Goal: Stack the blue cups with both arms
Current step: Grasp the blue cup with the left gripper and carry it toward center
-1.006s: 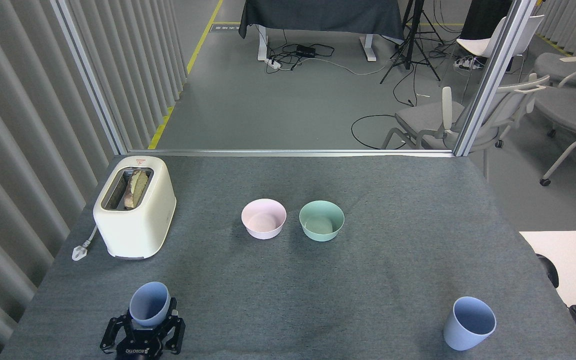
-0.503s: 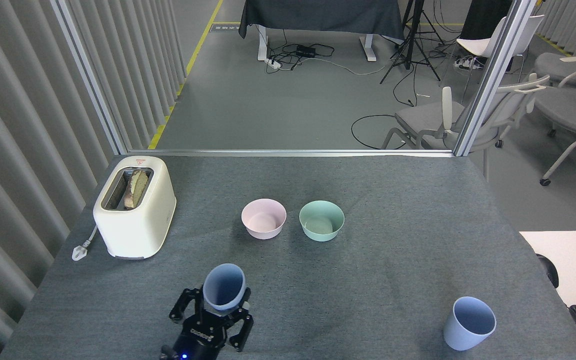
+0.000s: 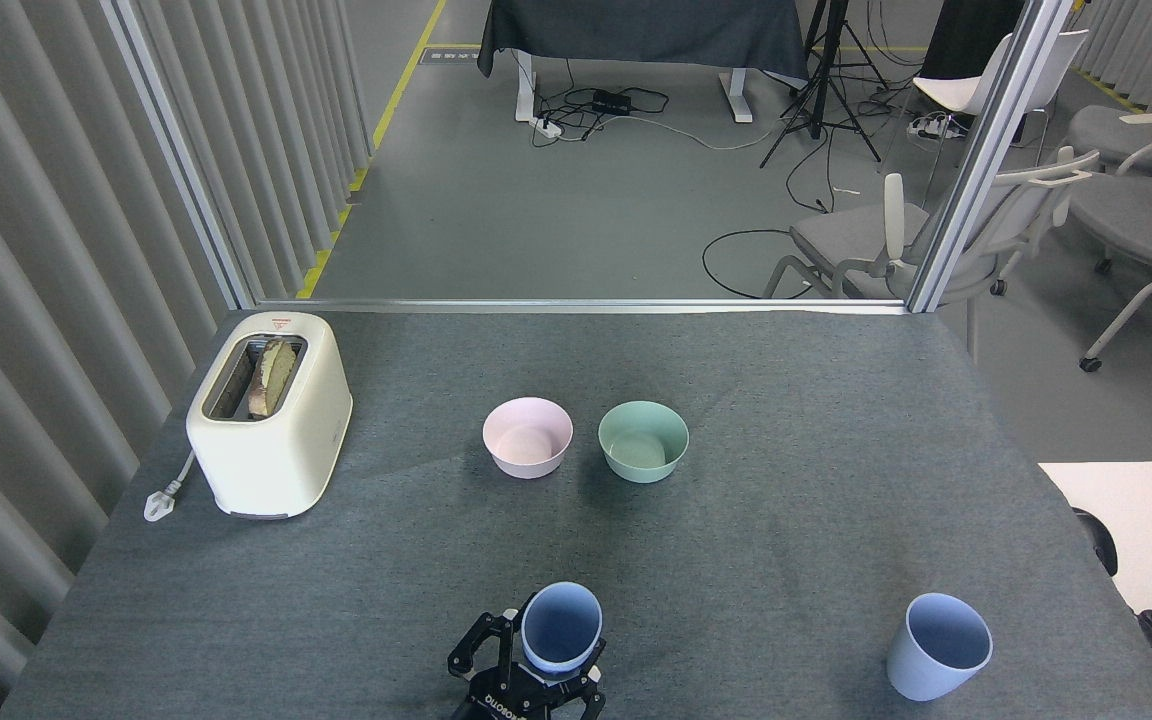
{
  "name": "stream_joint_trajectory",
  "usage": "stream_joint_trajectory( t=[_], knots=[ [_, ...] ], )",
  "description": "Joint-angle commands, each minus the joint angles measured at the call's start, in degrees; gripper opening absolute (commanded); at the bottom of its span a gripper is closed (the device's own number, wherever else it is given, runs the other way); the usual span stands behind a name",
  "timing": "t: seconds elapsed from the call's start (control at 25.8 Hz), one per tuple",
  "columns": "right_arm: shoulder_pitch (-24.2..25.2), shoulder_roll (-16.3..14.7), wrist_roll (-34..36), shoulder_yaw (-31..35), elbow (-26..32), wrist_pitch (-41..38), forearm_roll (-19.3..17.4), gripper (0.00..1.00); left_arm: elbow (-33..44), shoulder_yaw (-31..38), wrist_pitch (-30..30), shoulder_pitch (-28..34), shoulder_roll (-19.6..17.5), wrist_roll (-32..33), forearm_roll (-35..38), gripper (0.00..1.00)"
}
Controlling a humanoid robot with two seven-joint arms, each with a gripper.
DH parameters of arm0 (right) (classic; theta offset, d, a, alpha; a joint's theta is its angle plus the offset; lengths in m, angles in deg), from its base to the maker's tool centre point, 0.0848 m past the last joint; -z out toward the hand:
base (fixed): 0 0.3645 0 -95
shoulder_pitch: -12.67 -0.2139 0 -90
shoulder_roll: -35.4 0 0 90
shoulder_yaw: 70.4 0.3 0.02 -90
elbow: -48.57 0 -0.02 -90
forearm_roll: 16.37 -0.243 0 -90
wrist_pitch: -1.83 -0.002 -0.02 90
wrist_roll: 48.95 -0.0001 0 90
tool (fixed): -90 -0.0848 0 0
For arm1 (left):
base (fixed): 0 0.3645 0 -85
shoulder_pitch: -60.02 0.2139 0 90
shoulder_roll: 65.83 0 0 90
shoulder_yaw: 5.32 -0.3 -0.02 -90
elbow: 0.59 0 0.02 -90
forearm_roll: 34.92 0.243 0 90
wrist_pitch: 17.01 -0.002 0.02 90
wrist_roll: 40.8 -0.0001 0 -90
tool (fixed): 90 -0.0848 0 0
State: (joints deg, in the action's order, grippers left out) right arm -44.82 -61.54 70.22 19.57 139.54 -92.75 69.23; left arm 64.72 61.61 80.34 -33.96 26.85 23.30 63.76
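From our head view, our left gripper [image 3: 536,675] sits at the 6 o'clock edge of the picture, its black fingers [image 3: 476,645] closed around the lower body of one blue cup [image 3: 561,628]. That held cup stands mouth-up, its rim tipped slightly toward 1 o'clock, and it hides only a small part of the gripper; white lettering shows on the gripper body just under the cup. Whether the cup's base touches the grey table cloth [image 3: 786,400] we cannot tell.

The second blue cup [image 3: 938,648] stands free on the cloth at about 4 o'clock from the picture's centre, near the table's right edge, upright with a slight lean, well apart from the held cup. Our right gripper does not appear anywhere in this view.

Toward 12 o'clock from the held cup, mid-table, a pink bowl [image 3: 527,437] and a mint-green bowl [image 3: 643,441] sit side by side, close but not touching. At 9 o'clock stands a cream toaster [image 3: 271,415] with a slice of bread [image 3: 270,377] in its slot, its plug [image 3: 160,500] lying on the cloth just beside it.
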Motion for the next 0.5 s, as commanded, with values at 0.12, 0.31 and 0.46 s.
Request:
stream_joint_trajectory(
  t=[0.12, 0.31, 0.46],
  knots=[
    [-0.08, 0.00, 0.01, -0.06, 0.00, 0.01, 0.00, 1.00, -1.58, -0.04, -0.23, -0.15, 0.48, -0.20, -0.42, 0.68],
    [-0.08, 0.00, 0.01, -0.06, 0.00, 0.01, 0.00, 1.00, -1.41, 0.22, -0.93, 0.20, 0.66, -0.12, -0.77, 0.99],
    [-0.08, 0.00, 0.01, -0.06, 0.00, 0.01, 0.00, 1.00, -1.23, 0.22, -0.23, 0.90, 0.48, -0.12, -0.77, 1.00]
  ],
)
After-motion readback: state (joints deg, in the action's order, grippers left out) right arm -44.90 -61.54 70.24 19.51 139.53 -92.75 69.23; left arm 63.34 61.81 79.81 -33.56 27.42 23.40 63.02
